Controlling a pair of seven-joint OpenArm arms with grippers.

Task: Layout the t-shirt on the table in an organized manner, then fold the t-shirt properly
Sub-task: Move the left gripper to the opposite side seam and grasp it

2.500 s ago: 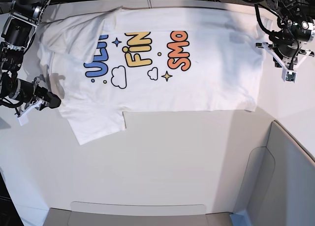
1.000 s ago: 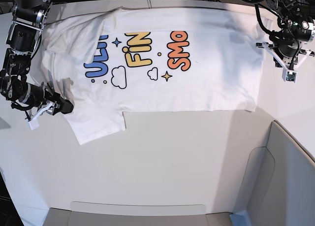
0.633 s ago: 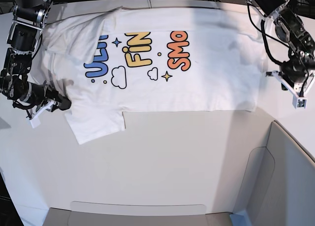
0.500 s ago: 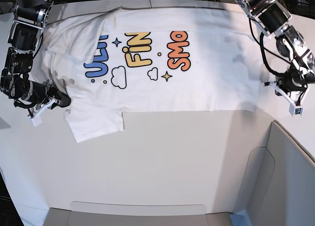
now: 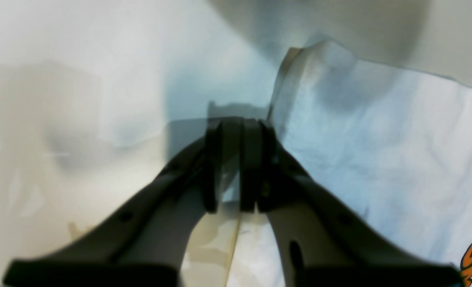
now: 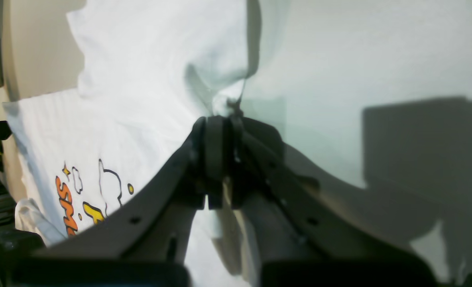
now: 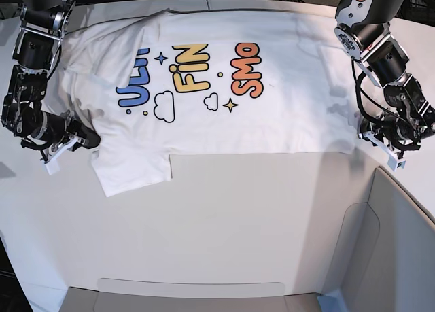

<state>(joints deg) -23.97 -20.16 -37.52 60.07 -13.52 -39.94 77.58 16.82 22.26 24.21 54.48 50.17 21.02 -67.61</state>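
One t-shirt (image 7: 272, 115); long axis left-right

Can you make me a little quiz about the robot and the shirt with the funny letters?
1. True or false: the t-shirt is rolled into a ball on the table.
2. What colour are the letters "SMO" on the shirt? A) green B) orange C) purple
3. Short answer: which gripper is pinching the shirt's edge?

Key:
1. False, it lies spread out with the print up.
2. B.
3. The right gripper, by a sleeve.
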